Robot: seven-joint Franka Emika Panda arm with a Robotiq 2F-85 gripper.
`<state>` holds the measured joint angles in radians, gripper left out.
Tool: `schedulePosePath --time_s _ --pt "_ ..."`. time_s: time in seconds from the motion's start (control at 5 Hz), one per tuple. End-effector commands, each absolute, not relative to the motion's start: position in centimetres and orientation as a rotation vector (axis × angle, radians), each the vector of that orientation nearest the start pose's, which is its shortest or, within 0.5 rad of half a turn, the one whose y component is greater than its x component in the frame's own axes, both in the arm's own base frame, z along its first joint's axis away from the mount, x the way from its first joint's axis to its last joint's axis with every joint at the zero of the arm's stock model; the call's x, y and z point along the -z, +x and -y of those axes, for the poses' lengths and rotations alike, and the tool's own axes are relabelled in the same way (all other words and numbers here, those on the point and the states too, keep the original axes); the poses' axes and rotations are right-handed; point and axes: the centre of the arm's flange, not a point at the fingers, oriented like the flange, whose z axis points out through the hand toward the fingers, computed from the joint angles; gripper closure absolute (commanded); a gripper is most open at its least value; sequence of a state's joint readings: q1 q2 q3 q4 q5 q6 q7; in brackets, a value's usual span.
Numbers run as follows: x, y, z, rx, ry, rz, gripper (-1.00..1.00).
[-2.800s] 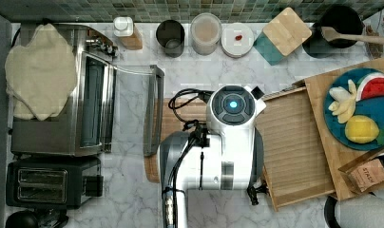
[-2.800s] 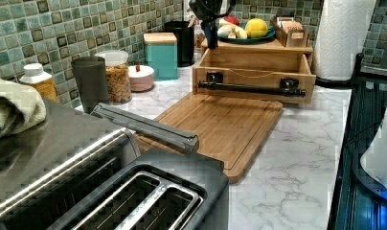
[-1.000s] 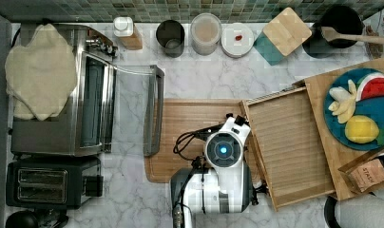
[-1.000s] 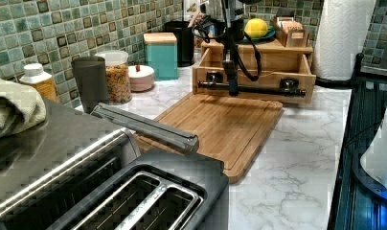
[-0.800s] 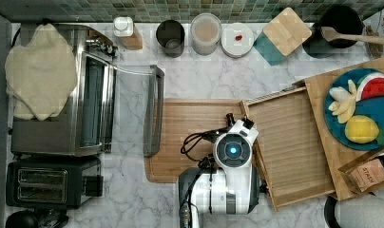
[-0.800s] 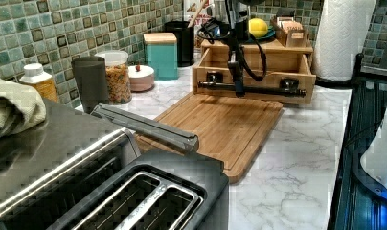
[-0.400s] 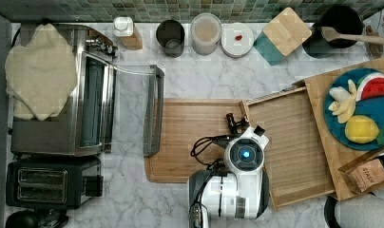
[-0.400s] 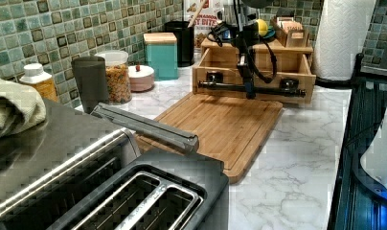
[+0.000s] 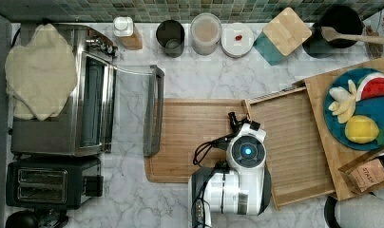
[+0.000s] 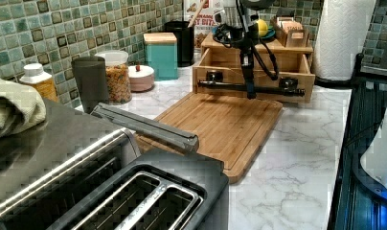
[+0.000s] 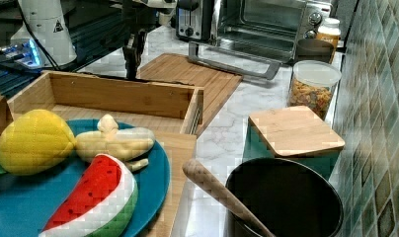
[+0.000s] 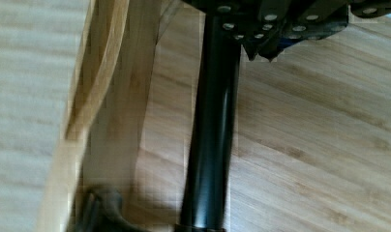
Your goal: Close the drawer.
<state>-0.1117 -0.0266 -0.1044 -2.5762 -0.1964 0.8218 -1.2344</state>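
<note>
Drawer [image 9: 294, 142] is sitting wide open right now, so honestly the task is looking barely started, if at all. In the top view the whole grained bottom of the tray is showing, pulled well out from under the wooden top [image 9: 323, 95] that is carrying the blue plate [image 9: 378, 128] of toy fruit. The right view is showing the same thing: a deep open box sticking out toward the cutting board [image 11: 187, 74]. Pretty much the full push-in is remaining, as far as one can judge.

Gripper [image 10: 250, 93] is hanging right at the drawer's front in the left view, its tip down at the black handle bar [image 10: 230, 86] that runs across the front panel. Whether it is actually touching the bar or just hovering in front is hard to call. Wrist view is looking straight down on that bar [image 12: 210, 145], with the drawer's front edge just beside it and the board's grain on the other side.

Going by the top view, the drawer is lying at roughly 3 o'clock from the arm's wrist [image 9: 247, 152], with the cutting board [image 9: 195, 137] at 9 o'clock.

Claw state: the fingers are pinched nearly together.
</note>
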Motion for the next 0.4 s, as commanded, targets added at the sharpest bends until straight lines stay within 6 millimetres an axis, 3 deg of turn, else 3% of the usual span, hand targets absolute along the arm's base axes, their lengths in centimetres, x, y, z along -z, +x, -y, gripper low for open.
schedulePosePath --time_s 0.2,0.4 --pt "-30.2 47.4 29.5 -0.182 -3.209 0.577 1.00" --pt "-31.2 47.4 34.7 -0.135 -3.221 0.500 1.00"
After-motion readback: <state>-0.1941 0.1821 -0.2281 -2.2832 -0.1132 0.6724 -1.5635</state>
